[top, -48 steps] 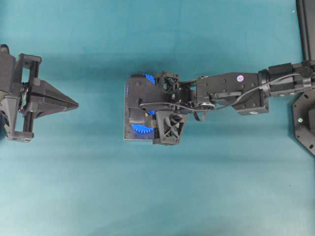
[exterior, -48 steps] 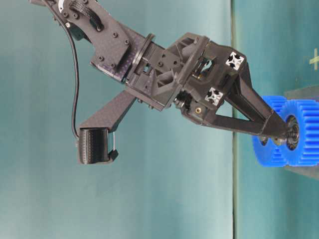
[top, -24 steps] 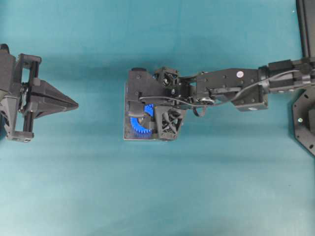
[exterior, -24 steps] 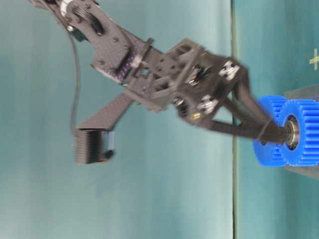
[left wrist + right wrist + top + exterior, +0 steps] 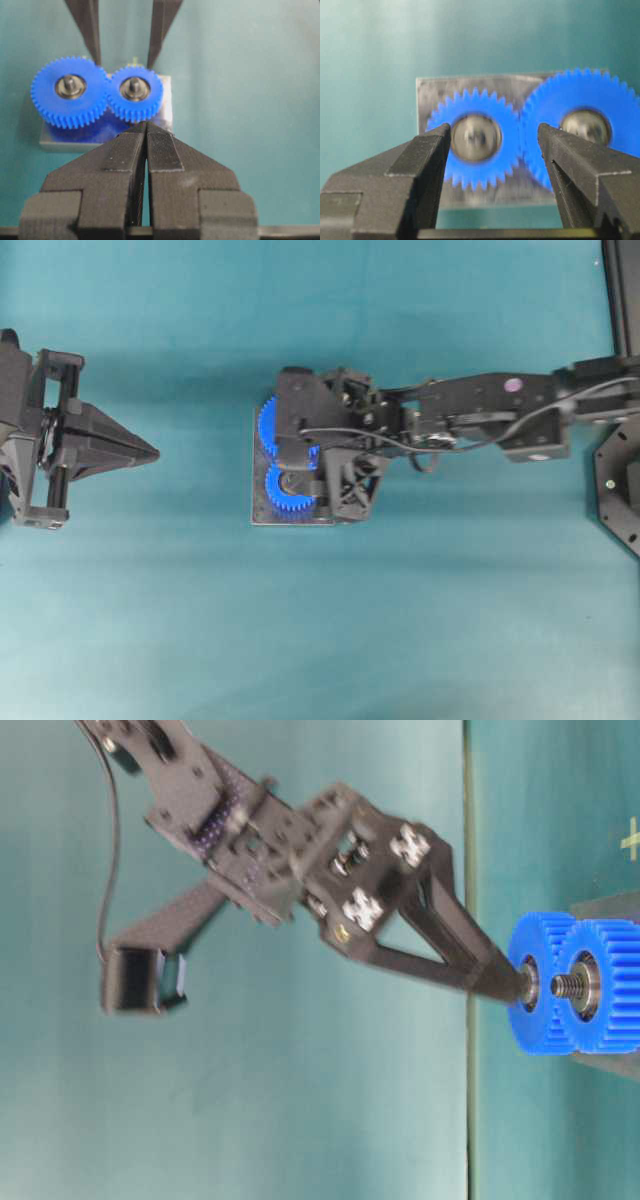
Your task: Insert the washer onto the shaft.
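1. My right gripper [image 5: 490,145] is spread wide and holds nothing, its jaws either side of the small gear [image 5: 476,142] so they clear it.
2. The washer [image 5: 135,89] appears to sit on the shaft [image 5: 566,987] at that gear's hub, a metal ring round the threaded tip (my judgement; the wrist view is blurred).
3. Both gears mesh on the plate [image 5: 258,516], mid-table, which keeps the shafts upright.
4. My left gripper [image 5: 146,131] is closed and empty, parked well left of the plate, out of the way.
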Robot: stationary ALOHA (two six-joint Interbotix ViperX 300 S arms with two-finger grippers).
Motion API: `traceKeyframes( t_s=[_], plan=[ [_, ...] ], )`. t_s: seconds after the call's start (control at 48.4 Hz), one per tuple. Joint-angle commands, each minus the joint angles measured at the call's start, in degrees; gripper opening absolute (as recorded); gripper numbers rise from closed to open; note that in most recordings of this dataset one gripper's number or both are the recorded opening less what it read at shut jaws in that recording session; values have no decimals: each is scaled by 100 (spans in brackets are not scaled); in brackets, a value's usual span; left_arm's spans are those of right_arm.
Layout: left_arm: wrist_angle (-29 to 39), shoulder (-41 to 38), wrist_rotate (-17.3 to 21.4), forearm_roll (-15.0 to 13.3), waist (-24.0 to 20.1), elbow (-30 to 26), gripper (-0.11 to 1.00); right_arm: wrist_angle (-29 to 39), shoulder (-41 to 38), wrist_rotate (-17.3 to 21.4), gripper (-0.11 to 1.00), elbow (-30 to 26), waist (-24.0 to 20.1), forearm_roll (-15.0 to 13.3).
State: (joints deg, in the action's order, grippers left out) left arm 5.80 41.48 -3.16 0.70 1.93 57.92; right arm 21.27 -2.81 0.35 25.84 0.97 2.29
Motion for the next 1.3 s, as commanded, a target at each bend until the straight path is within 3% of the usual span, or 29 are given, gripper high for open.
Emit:
traceKeyframes(
  t_s=[0.0, 0.869, 1.282],
  plan=[
    [-26, 9, -9, 9, 0, -18, 0, -26, 422, -18, 71, 79, 18, -9],
    [141, -53, 18, 18, 62, 44, 0, -105, 2479, 53, 69, 1872, 18, 9],
    [149, 44, 26, 9, 26, 132, 0, -782, 3270, 70, 69, 2602, 18, 18]
  ],
)
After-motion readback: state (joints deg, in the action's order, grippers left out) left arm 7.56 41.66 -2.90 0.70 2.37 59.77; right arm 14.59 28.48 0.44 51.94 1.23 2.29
